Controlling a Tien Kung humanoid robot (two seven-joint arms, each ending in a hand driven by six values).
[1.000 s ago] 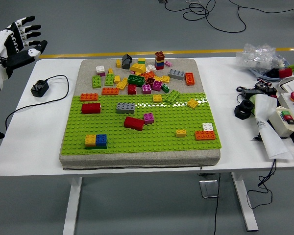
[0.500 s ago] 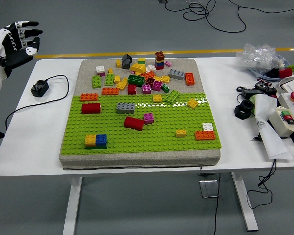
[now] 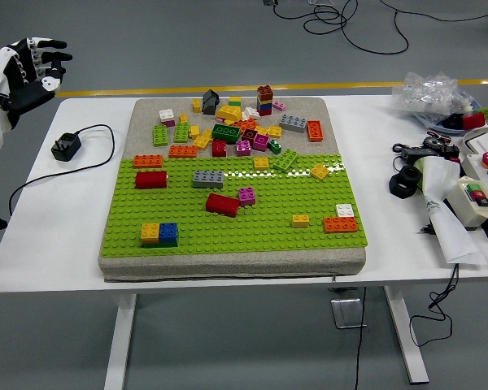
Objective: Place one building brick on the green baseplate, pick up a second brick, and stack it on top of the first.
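The left hand is hovering off the table's far left corner, fingers spread and holding nothing. The green baseplate is lying on the grey pad's near half. A red brick is sitting near the baseplate's middle. Loose bricks are lying heaped along the pad's far edge.

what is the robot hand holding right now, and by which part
Nothing. The left hand is raised past the table's far left corner with its fingers spread and empty, well clear of the bricks on the green baseplate. The right hand is not in view.
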